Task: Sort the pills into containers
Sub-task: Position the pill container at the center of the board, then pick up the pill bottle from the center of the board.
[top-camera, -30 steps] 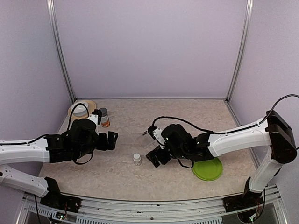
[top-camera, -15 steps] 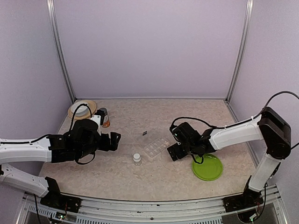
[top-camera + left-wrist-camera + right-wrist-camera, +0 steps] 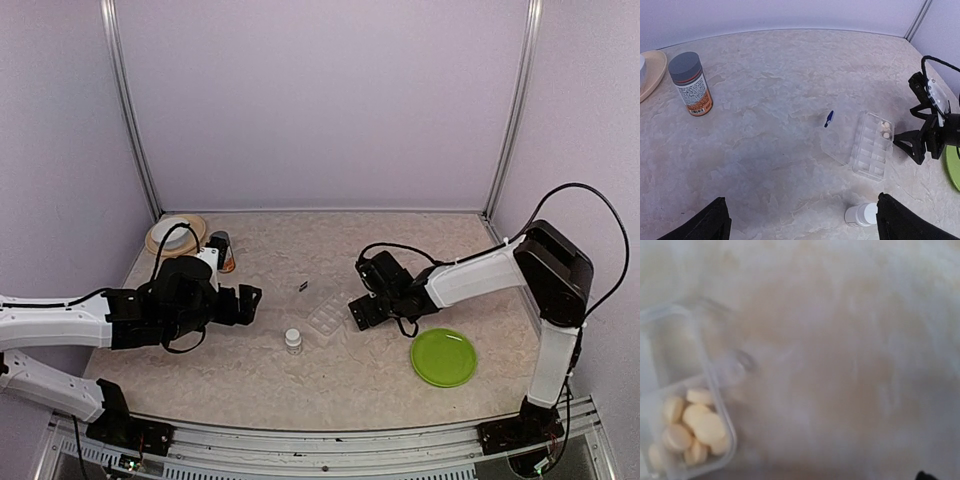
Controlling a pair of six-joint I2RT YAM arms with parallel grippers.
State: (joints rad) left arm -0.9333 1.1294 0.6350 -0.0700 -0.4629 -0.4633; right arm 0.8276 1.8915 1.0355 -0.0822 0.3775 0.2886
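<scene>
Pills (image 3: 692, 425) lie uncovered now that the right gripper (image 3: 360, 312) has swung aside. They are heaped in one end compartment of the containers (image 3: 328, 322), mid-worktop. Other compartments look empty (so sorting seems barely begun). That gripper sits just beside the containers, spread and empty; the left gripper (image 3: 247, 301), likewise spread and empty, hangs well apart.

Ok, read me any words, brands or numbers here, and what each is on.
Nothing is legible enough to quote.
The grey-capped bottle: dark print on its white-and-orange label, too small to read.
The small white bottle: no print shows.
The clear pill box: no lettering shows; the dark blue mark near it is too small to tell.
</scene>
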